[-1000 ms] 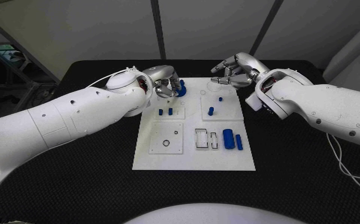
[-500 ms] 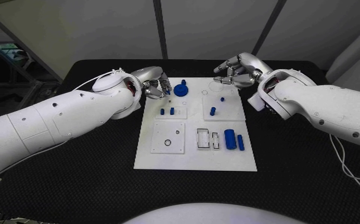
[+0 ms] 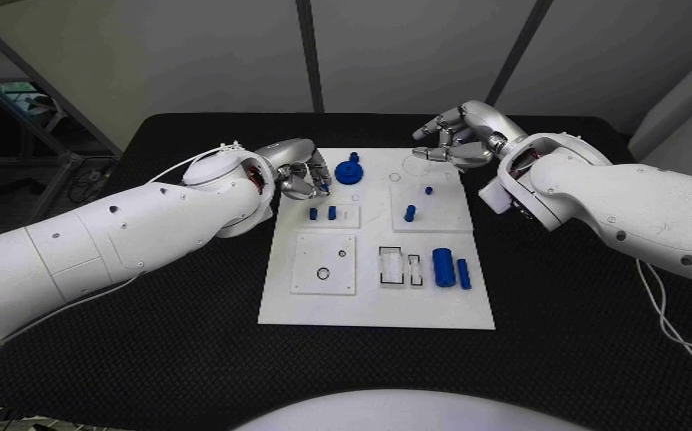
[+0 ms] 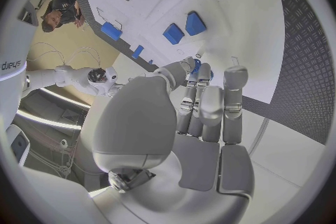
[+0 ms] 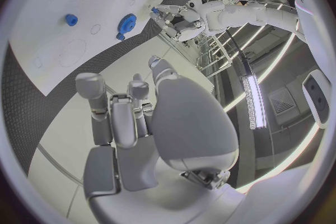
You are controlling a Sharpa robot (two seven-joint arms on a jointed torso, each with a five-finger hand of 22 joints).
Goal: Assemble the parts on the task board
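i saw white task board (image 3: 378,296) mid-table, blue gear (image 3: 349,170) standing at its far left corner. my left hand (image 3: 302,178) sat just beside gear, fingers curled, holding a small blue part. right hand (image 3: 459,140) hovered at far right edge, fingers loosely parted, nothing held. best next, i judged — approach next part from above, align squarely with socket.

lab | grey partition panels (image 3: 404,31) | black test table (image 3: 173,351)

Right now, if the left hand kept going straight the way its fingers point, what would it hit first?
Probably the task board; the left hand sits just above it, fingers toward it, though depth is unclear.
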